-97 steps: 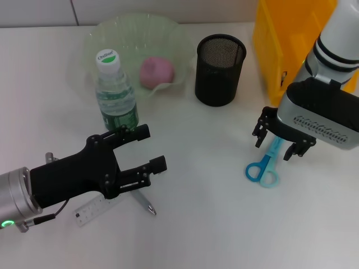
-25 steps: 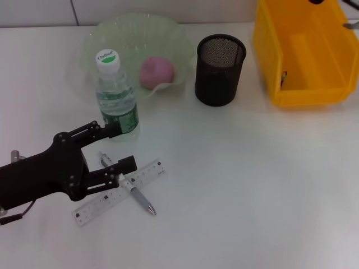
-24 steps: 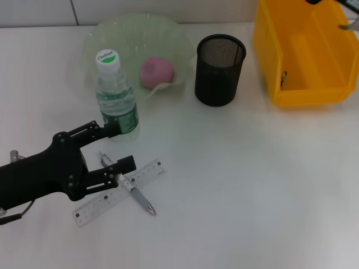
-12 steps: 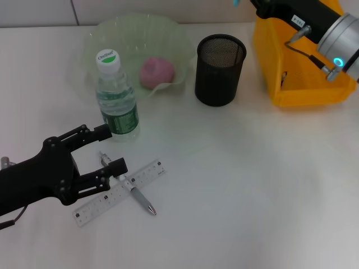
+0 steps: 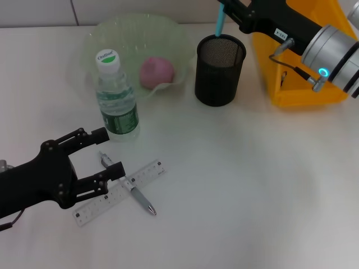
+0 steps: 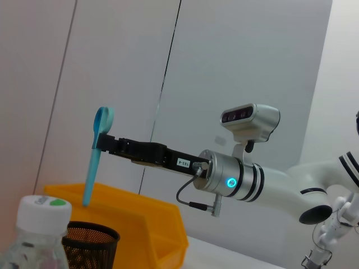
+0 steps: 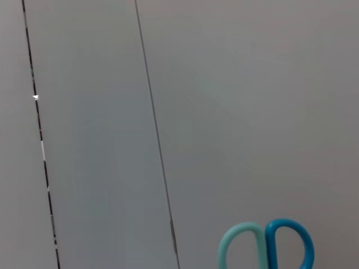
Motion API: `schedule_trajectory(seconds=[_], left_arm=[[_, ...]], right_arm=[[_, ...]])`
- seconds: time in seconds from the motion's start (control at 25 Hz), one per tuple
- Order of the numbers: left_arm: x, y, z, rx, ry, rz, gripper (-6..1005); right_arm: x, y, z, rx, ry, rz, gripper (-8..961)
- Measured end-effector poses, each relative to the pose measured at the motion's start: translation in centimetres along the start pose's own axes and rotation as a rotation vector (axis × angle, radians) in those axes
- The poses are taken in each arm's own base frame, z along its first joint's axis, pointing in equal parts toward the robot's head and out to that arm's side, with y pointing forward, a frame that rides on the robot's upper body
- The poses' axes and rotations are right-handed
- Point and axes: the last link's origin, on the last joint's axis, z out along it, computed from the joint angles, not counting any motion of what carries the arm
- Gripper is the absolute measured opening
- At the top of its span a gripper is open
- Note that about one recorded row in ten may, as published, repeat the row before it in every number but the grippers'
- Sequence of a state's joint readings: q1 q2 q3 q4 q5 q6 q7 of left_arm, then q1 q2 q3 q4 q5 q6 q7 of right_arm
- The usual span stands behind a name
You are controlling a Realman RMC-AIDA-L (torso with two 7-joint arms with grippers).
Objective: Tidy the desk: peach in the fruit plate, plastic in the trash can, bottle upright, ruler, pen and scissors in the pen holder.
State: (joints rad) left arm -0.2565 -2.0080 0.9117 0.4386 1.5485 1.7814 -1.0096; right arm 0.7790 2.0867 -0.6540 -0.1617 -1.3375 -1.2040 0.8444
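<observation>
My right gripper [image 5: 229, 9] is shut on the blue scissors [image 5: 220, 21], which hang point-down just above the black mesh pen holder [image 5: 220, 70]. The left wrist view shows the scissors [image 6: 94, 159] in that gripper [image 6: 111, 145] over the holder [image 6: 90, 246]. Their handles [image 7: 268, 244] appear in the right wrist view. My left gripper [image 5: 109, 152] is open, low over the table beside the pen [image 5: 130, 188] and the ruler [image 5: 115, 194], which lie crossed. The bottle [image 5: 115, 95] stands upright. The pink peach [image 5: 157, 72] lies in the clear fruit plate [image 5: 95, 39]. The plastic is out of view.
A yellow bin [image 5: 297, 61] stands at the back right, under my right forearm. The plate, bottle and holder line the back of the white table; the bottle stands close to my left gripper's far finger.
My right arm has swung in from the top right with the scissors and now holds them over the pen holder. My left gripper has drawn back a little toward the lower left.
</observation>
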Motion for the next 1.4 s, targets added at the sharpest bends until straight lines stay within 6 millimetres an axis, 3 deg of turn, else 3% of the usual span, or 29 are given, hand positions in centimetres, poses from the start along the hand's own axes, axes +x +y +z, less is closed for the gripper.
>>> schedule_trajectory(seconds=[0.12,0.32,0.88,1.08,1.4], left_arm=[[-0.1,0.0,0.0,-0.001,-0.005,-0.002,799],[-0.3,0.2,-0.3,0.005,-0.009,-0.010,800],[-0.8,0.8,-1.0,0.012,-0.013,-0.025,800],[-0.8,0.9,-1.1,0.011,-0.012,-0.027,800],[-0.9,0.9,-1.2,0.007,-0.018,-0.033,799]], right_arm=[[0.1,0.1,-0.4,-0.008,-0.009,0.010,277],[0.2,0.3,-1.0,-0.017,-0.024,0.029,493],[0.7,0.6,-1.9,-0.047,-0.003,0.043,554],[1.0,0.5,-2.5,-0.033,-0.006,0.054,754],[-0.6,0.1,-5.1,-0.080,-0.089,0.129,756]])
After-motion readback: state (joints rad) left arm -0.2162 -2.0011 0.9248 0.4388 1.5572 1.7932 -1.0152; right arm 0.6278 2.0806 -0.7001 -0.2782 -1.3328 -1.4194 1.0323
